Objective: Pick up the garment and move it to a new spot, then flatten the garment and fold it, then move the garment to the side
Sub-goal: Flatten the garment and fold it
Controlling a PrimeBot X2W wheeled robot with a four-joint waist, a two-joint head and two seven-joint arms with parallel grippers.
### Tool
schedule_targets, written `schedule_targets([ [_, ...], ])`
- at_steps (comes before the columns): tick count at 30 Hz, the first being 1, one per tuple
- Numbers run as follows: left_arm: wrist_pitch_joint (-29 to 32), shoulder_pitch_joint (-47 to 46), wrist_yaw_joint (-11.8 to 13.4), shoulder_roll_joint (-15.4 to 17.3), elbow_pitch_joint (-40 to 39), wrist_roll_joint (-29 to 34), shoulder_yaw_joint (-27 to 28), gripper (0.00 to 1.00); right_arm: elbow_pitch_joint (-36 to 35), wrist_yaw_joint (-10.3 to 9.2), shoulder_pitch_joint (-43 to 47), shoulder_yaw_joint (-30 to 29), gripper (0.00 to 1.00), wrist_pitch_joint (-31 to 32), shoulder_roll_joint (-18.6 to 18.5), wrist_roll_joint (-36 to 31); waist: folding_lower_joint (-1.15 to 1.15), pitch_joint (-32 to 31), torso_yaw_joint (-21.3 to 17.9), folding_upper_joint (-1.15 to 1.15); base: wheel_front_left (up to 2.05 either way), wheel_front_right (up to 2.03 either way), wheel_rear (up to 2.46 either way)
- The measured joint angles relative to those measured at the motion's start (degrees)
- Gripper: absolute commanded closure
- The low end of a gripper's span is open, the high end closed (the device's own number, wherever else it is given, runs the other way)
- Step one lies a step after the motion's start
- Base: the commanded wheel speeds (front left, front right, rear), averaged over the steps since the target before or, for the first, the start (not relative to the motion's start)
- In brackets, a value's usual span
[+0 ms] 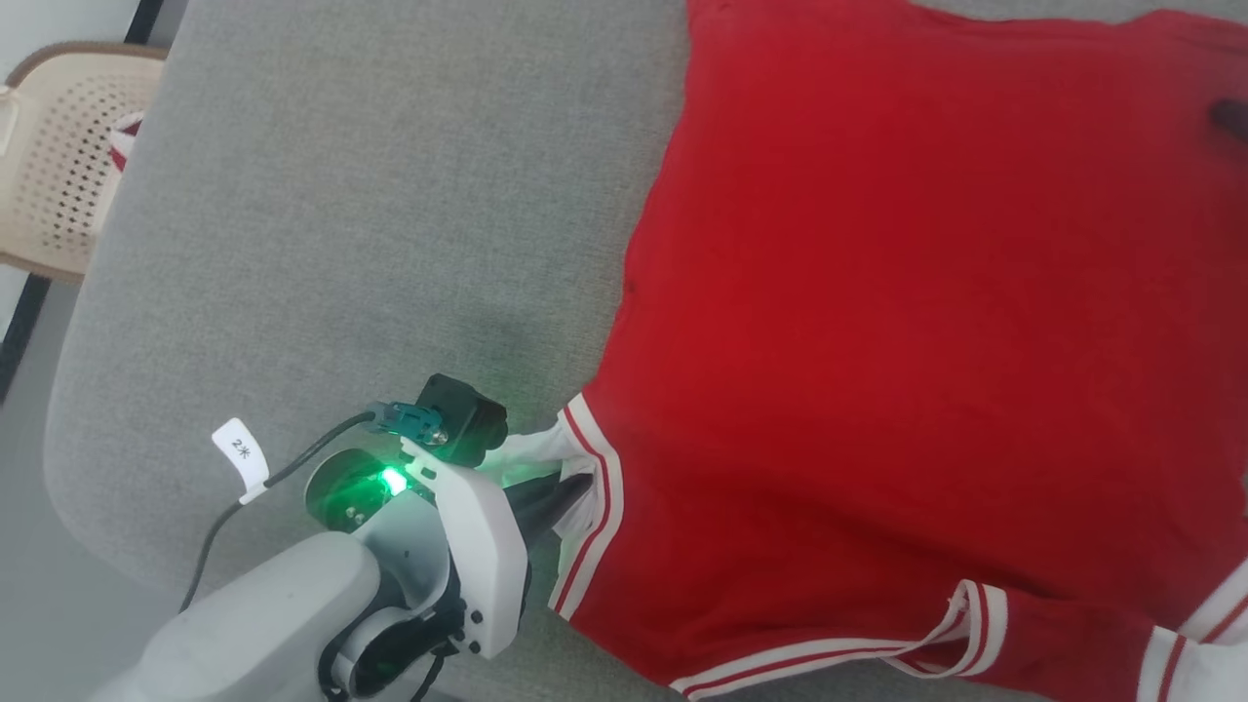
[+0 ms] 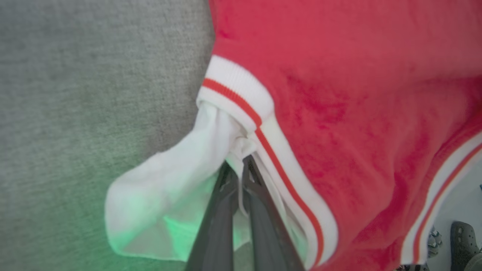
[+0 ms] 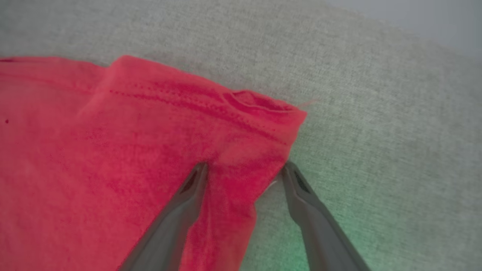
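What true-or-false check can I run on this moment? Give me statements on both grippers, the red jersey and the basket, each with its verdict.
1. The left gripper is shut on the white sleeve of the garment. True.
2. The right gripper is clamped shut on the garment. False: its jaws stand open, astride a red corner.
3. The garment lies on a grey fabric surface. True.
4. The beige basket stands on the garment. False: it is beyond the grey surface's edge, at the upper left of the head view, apart from the garment.
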Motion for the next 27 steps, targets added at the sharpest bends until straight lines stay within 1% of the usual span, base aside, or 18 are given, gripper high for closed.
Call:
schedule_targets([
  [2, -0.46, -0.20, -0.57, -0.55, 0.83, -0.01, 0.01, 1.00, 2.26, 0.02, -1.52, -0.34, 0.00, 2.18, 0.37, 0.00, 0.00, 0.62, 0.71, 0.00, 0.00, 0.00, 0.00],
  [3, -0.64, -0.21, -0.91, -0.82, 1.18, -0.05, 0.04, 1.00, 3.25, 0.01, -2.19, -0.58, 0.54, 3.13, 0.42, 0.02, 0.00, 0.82, 0.96, 0.00, 0.00, 0.00, 0.00],
  [4, -0.83, -0.24, -1.05, -1.01, 1.47, -0.13, 0.09, 1.00, 3.75, 0.01, -2.63, -0.63, 1.00, 3.68, 0.52, 0.01, 0.00, 0.97, 1.10, 0.00, 0.00, 0.00, 0.00],
  [7, -1.20, -0.29, -1.51, -1.30, 2.31, -0.35, 0.11, 1.00, 4.35, 0.00, -3.05, -0.22, 1.00, 4.11, 0.89, -0.15, 0.00, 0.83, 1.00, 0.00, 0.00, 0.00, 0.00],
  [10, -1.48, -0.27, -1.81, -1.35, 3.10, -0.58, 0.16, 1.00, 4.20, 0.01, -2.52, 0.43, 1.00, 2.91, 1.36, -0.25, 0.00, 0.23, 0.51, 0.00, 0.00, 0.00, 0.00],
  [15, -1.56, 0.02, -1.97, -0.40, 4.34, -0.90, 0.34, 1.00, 0.15, -0.05, 1.10, 3.14, 1.00, 2.29, 2.14, 1.29, 0.00, -1.67, -1.18, 0.00, 0.00, 0.00, 0.00],
  [20, -1.43, 0.68, -1.71, 1.58, 5.24, -1.16, 0.64, 1.00, -8.01, -0.04, 7.46, 6.90, 1.00, 2.78, 0.99, 5.54, 0.00, -4.18, -3.92, 0.00, 0.00, 0.00, 0.00],
  [24, -0.99, 1.72, -1.03, 3.49, 5.37, -1.54, 0.81, 1.00, -17.07, -0.03, 14.12, 9.29, 1.00, 3.56, -1.55, 9.70, 0.00, -6.46, -6.60, 0.00, 0.00, 0.00, 0.00],
  [27, -0.59, 2.71, -0.43, 4.99, 5.06, -1.94, 1.00, 1.00, -23.76, -0.03, 19.51, 9.58, 1.00, 4.68, -4.14, 12.83, 0.00, -8.10, -8.77, 0.00, 0.00, 0.00, 0.00],
])
